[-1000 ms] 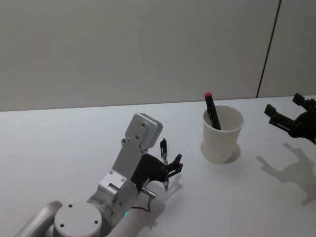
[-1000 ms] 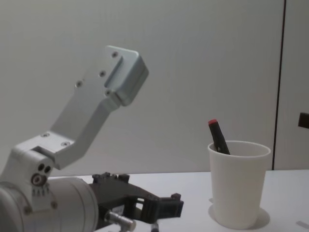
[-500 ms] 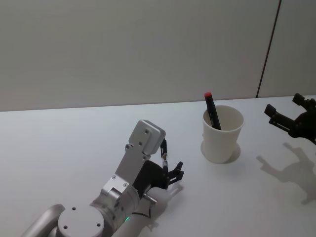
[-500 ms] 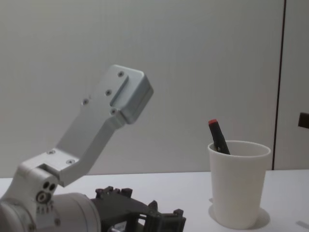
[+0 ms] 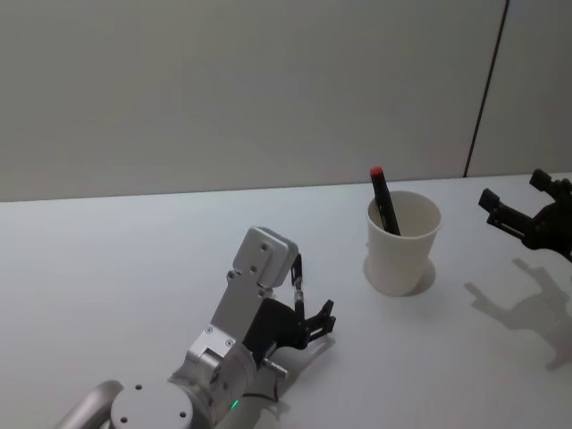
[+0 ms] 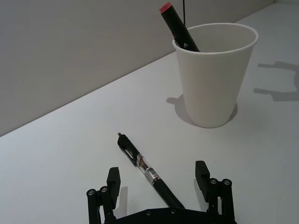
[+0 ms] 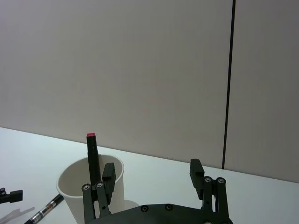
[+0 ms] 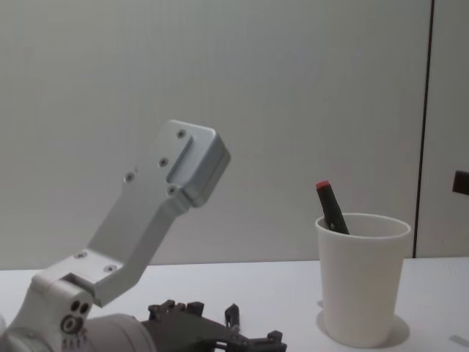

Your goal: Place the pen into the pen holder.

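I hold the left hand [image 6: 158, 171] spread over the slim black pen [image 6: 147, 169] on the white desk [image 6: 70, 154], its length running between the fingers [image 6: 202, 170]; tapered white paper cup [image 6: 212, 79] sits rightward, spread right hand [image 7: 152, 167] farther.

Left arm [image 5: 255, 277]: silver-grey, boxy link, rounded joint, small dark screws.
Status light [image 5: 234, 404]: green, on the left arm.
Left gripper [image 6: 158, 171]: black, screw-tipped fingers.
Right gripper [image 7: 153, 168]: black, same build.
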`<state>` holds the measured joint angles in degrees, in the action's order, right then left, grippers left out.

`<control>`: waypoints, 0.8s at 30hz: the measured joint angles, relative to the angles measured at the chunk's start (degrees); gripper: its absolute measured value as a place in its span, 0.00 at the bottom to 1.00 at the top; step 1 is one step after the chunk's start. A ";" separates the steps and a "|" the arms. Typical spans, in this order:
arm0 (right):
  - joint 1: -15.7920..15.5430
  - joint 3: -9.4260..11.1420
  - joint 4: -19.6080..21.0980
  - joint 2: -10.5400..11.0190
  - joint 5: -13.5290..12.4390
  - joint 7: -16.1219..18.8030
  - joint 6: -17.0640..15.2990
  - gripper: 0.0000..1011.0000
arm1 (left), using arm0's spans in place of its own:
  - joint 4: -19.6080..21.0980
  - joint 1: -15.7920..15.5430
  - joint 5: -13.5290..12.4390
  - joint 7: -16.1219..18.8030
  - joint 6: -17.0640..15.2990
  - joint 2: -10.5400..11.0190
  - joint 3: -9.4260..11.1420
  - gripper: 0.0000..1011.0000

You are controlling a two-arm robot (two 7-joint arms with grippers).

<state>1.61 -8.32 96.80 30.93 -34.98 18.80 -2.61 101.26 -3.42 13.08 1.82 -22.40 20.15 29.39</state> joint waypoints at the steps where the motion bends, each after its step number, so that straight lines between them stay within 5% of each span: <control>1: 0.00 0.00 0.00 0.00 0.00 0.00 0.00 0.99 | -0.04 0.04 0.02 0.06 0.03 -0.05 0.00 0.99; 24: 0.00 0.00 0.00 0.00 0.00 0.00 0.00 0.99 | -0.27 1.35 0.67 0.77 -0.49 -0.47 -0.31 0.99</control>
<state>1.61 -8.32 96.80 30.93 -34.98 18.80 -2.60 100.99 -2.07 13.75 2.58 -22.89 19.68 29.08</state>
